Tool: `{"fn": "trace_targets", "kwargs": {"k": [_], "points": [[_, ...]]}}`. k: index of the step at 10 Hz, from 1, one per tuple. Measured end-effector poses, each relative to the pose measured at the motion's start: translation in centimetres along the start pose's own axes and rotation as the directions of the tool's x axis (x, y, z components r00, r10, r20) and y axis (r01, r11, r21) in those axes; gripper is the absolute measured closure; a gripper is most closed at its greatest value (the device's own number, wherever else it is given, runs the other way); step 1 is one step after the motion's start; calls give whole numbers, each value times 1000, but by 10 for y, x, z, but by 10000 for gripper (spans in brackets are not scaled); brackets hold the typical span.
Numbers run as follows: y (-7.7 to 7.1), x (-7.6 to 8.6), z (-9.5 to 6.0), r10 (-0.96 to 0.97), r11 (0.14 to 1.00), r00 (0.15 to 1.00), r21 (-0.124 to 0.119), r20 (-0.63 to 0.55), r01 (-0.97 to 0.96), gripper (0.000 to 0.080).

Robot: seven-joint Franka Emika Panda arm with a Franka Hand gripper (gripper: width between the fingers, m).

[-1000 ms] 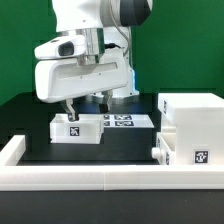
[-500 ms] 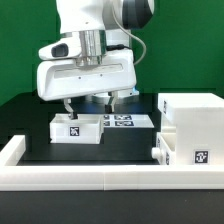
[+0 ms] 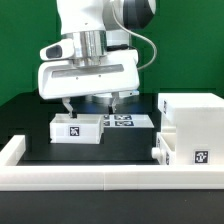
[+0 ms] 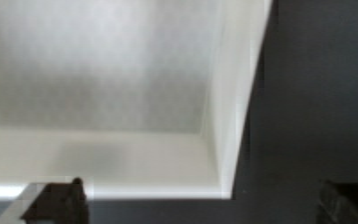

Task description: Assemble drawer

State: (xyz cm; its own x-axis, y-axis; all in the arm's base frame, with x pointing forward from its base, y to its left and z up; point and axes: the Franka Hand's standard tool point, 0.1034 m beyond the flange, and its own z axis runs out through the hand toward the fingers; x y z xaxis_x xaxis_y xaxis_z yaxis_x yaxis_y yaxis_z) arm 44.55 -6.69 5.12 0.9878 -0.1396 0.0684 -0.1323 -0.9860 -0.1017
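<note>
Table point(image 3: 125, 150): black matte surface, seen across the middle of the exterior view. Carried directly on it:
- shallow white drawer tray point(image 3: 77, 129), tagged, left of centre
- marker board point(image 3: 126, 121), laid flat, to the upper right of the tray
- large white drawer box point(image 3: 195, 128), tagged, at the right edge
- low white border wall point(image 3: 95, 178), set along the lower edge and lower-left corner

The exterior camera sits low beyond the table's point(image 3: 30, 112) near edge, looking level over the border wall point(image 3: 90, 178) at the arm point(image 3: 95, 40) facing it, with most of the surface in frame. The wrist camera stares straight down, very close, onto a small tray point(image 4: 105, 90) and the dark table. Both views share that small tray point(image 3: 78, 128), mid-table.
</note>
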Motion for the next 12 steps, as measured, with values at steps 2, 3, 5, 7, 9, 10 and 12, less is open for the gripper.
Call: {"fn": "trace_targets", "kwargs": {"k": [2, 3, 5, 7, 9, 10, 12], "points": [[-5, -10, 5, 23, 1000, 1000, -4, 8, -23, 151], [-9, -16, 8, -16, 1000, 1000, -9, 6, 16, 151], [-20, -25, 18, -72, 997, 997, -9, 17, 73, 151], [-22, -26, 21, -80, 997, 997, -11, 16, 80, 151], [-22, -26, 22, -81, 997, 997, -11, 17, 81, 151], [-22, -26, 22, -82, 997, 996, -10, 17, 82, 151], [-11, -33, 30, -102, 994, 995, -21, 11, 103, 151]]}}
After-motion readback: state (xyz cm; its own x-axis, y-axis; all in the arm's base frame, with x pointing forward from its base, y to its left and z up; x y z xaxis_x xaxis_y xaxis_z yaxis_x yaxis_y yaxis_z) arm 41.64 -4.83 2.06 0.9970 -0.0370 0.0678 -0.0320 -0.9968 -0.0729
